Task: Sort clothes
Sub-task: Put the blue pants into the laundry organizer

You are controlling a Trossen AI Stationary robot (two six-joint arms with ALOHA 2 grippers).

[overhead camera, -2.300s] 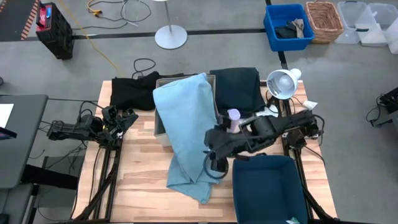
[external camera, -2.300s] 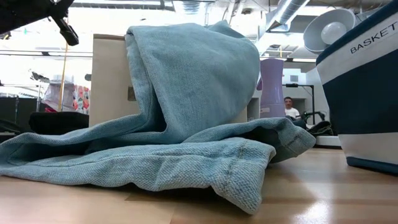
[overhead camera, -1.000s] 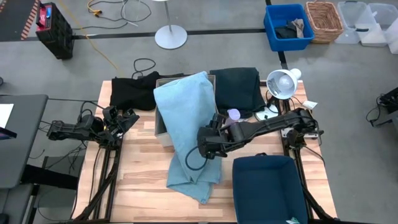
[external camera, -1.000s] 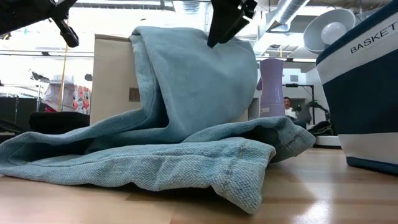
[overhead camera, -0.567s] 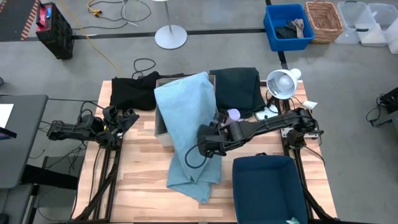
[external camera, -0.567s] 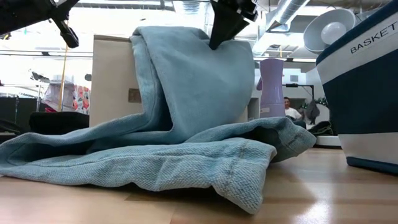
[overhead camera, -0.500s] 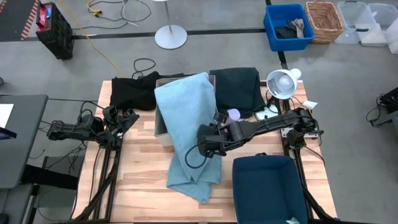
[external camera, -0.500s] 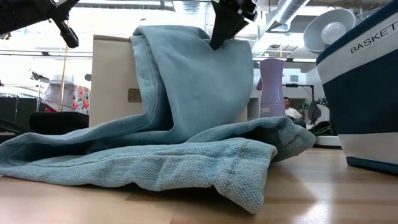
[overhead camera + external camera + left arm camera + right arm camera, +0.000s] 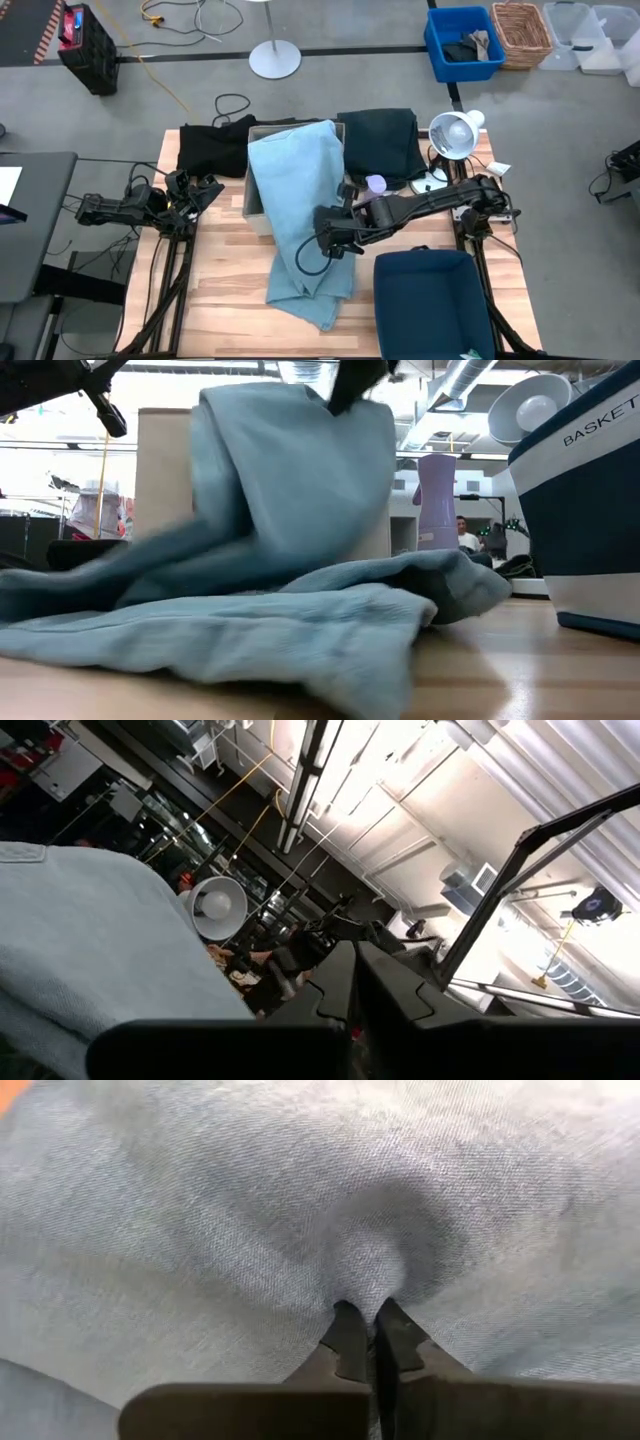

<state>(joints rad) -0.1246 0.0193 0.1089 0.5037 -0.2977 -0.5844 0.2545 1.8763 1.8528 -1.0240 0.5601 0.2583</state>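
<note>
Garment: pale blue-grey garment (image 9: 300,215) drapes over the beige box (image 9: 252,195) and spills onto the tabletop (image 9: 225,290).
Grip: right gripper (image 9: 371,1325) has its jaws pinched tight on a pucker of the cloth.
Long axis: runs from the box past the jaws toward the tabletop's near edge.
Nearer arm: right, by far; left gripper (image 9: 200,190) sits closed and empty, well apart.
Likely drop: navy bin (image 9: 430,305), just beside the jaws.
</note>
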